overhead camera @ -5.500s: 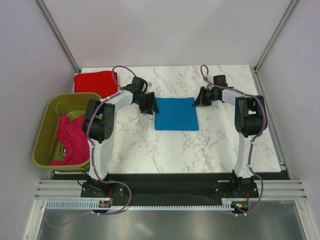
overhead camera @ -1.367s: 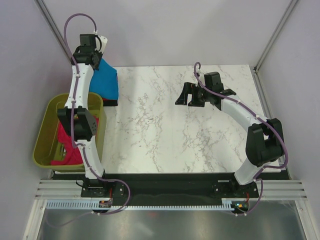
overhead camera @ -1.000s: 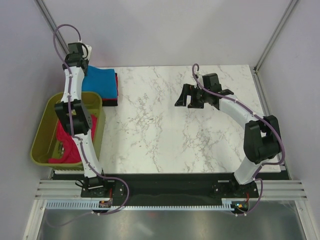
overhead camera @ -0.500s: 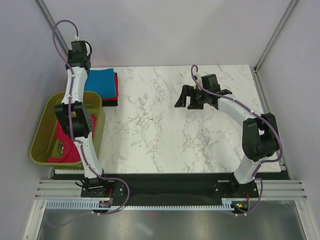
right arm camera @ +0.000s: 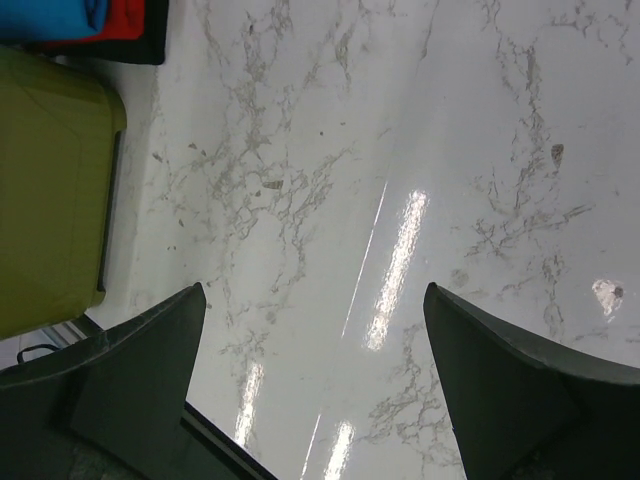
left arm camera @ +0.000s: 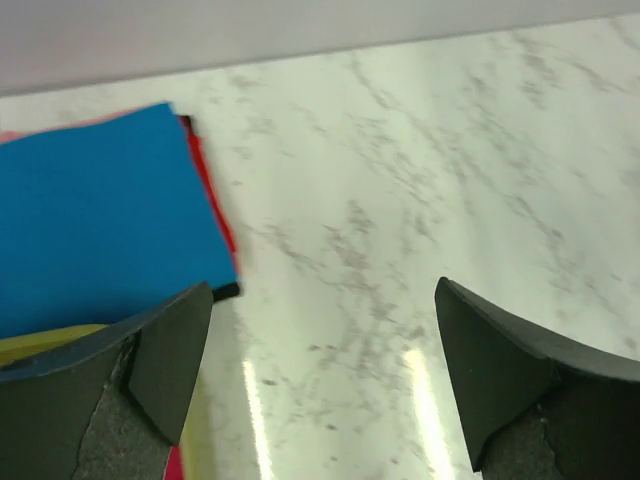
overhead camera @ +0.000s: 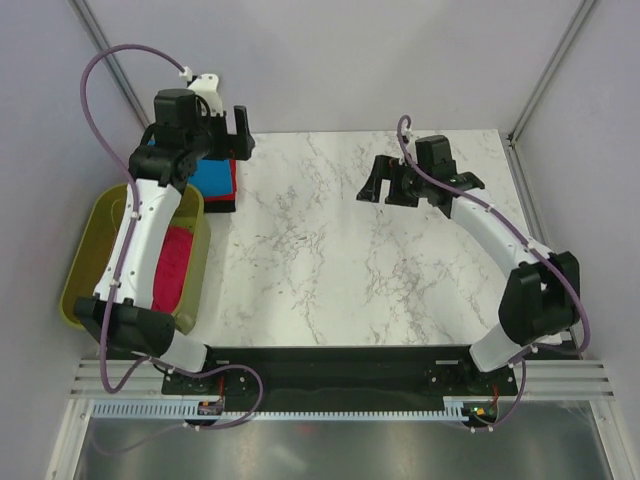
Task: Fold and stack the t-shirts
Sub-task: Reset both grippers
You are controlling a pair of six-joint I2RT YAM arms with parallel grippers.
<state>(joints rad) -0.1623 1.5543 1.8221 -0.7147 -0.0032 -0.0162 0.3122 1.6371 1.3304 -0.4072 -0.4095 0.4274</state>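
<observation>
At far-left table corner, top view: blue t-shirt (overhead camera: pixel 210 178) lies folded on red t-shirt (overhead camera: pixel 232 180), stacked just beside the olive tub (overhead camera: pixel 85 250).
Tub contents, top view: magenta t-shirt (overhead camera: pixel 172 265), unfolded.
Left gripper (overhead camera: pixel 225 140), top view: raised above the stack, fingers spread apart, holding nothing.
Right gripper (overhead camera: pixel 385 185), top view: over the far middle of the marble table (overhead camera: pixel 330 260), fingers spread, holding nothing.
Left wrist view: blue t-shirt upper left, red edge showing along its right side; bare marble between the wide-set fingers.
Right wrist view: stack in the top-left corner, tub at left; only marble between the parted fingers.
</observation>
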